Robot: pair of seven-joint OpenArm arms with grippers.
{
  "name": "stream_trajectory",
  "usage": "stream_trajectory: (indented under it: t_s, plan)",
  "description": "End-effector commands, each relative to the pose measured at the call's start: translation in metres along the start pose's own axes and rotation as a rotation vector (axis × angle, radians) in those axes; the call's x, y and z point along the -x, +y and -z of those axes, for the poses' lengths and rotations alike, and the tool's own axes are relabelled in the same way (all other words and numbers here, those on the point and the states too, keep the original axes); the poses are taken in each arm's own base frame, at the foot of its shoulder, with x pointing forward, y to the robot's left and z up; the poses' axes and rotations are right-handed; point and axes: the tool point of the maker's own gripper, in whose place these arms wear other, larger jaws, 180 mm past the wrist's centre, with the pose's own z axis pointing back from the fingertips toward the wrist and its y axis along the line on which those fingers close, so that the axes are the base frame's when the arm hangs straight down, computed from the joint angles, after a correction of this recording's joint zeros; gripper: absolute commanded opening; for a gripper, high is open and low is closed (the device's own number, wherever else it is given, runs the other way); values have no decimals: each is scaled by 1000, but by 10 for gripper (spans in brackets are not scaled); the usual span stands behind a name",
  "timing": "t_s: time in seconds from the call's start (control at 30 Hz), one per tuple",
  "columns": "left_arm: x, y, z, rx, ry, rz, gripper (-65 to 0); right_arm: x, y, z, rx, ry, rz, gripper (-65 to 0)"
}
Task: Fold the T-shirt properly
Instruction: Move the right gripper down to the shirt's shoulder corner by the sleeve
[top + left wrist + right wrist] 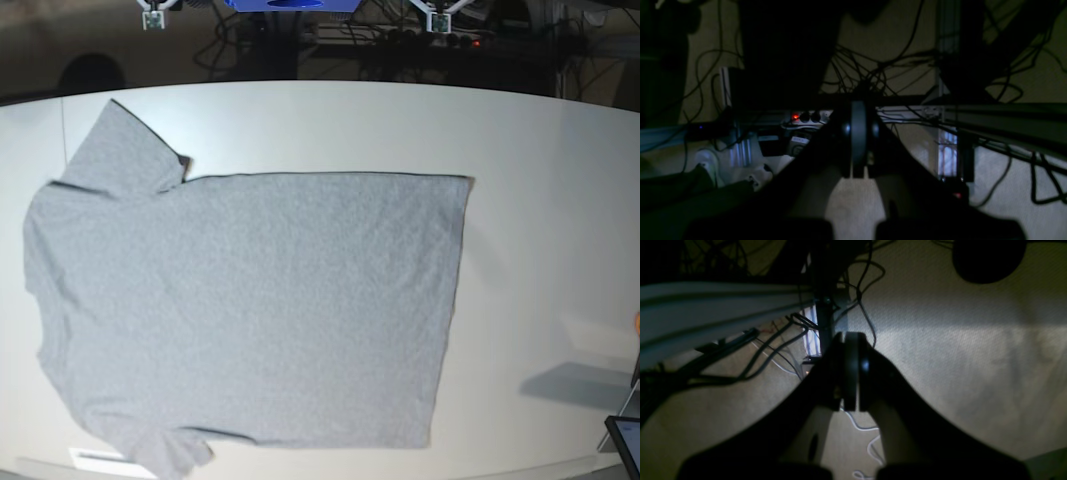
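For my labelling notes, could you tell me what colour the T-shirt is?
The T-shirt is plain heather grey, seen best in the base view.

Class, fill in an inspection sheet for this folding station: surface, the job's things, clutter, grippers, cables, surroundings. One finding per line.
Surface: white table, evenly lit, bare around the garment.
Job's things: grey T-shirt spread flat and unfolded, plain side showing, sleeves toward the base view's left, hem toward its right.
Clutter: part of a dark device at the table's near right corner.
Grippers: left gripper and right gripper both shut, empty, off the table, facing the floor.
Cables: black tangle on the carpet; white cable by the right gripper.
Surroundings: dim carpeted floor, power strip with a red light.
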Motion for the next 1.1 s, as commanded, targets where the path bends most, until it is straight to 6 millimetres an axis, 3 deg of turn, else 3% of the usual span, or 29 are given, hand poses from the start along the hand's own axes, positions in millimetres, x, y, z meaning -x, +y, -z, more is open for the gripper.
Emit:
stream_trajectory:
  t_s: [0.0, 0.07, 0.23, 0.4, 0.53, 0.73, 0.93, 1.07]
  plan:
    - [-5, 14, -7, -35, -27, 5, -650, -9, -2, -6, 3, -43, 0, -650]
    - [-9, 24, -15, -59, -43, 7, -650, -13, -3, -15, 7, -59, -8, -650]
    - [-32, 47, -34, -104, -110, 33, -650, -42, -35, -39, 78, -114, 117, -650]
    - [-64, 51, -49, -107, -194, 54, -650, -79, -68, -67, 155, -160, 119, -650]
    - [-88, 51, -59, -105, -256, 67, -650, -112, -80, -93, 194, -223, 81, -650]
    - [-128, 53, -76, -109, -355, 84, -650, -144, -86, -115, 223, -242, 46, -650]
    - [-183, 51, -100, -113, -497, 99, -650, -179, -78, -132, 219, -336, 10, -650]
    - [-205, 51, -109, -118, -556, 101, -650, -195, -78, -132, 219, -375, 9, -649]
